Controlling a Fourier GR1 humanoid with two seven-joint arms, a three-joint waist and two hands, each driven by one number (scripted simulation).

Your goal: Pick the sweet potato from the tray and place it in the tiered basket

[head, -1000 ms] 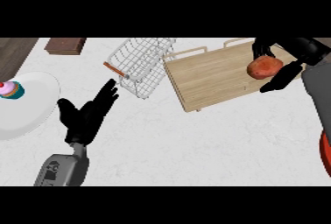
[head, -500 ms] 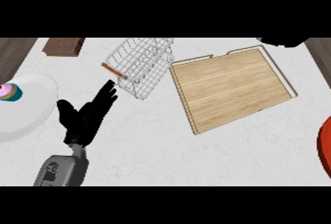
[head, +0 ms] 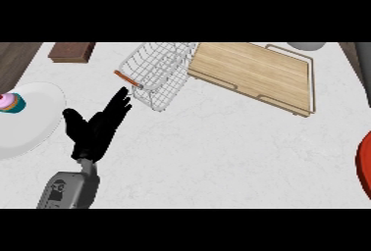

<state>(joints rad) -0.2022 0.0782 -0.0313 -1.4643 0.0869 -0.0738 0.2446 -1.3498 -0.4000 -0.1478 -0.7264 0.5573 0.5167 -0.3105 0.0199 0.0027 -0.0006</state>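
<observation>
A white marbled table is filling the head view, seen from steeply above. Toward the upper right, a wooden tray with thin metal handles is lying flat on it, and its top is showing only bare wood. Just to the tray's left, touching or overlapping its edge, a white wire tiered basket is sitting tilted, with an orange-tipped handle at its lower left. At the left edge a white plate is carrying a small pink and teal object (too small to identify). The left robot hand is showing at lower left on its grey forearm, fingers straight and spread, pointing up toward the basket's handle without touching it. A red curved shape is peeking in at the right edge. A dark brown block is resting near the top left. The sweet potato is appearing nowhere in this view, and the right robot hand is out of sight too.
</observation>
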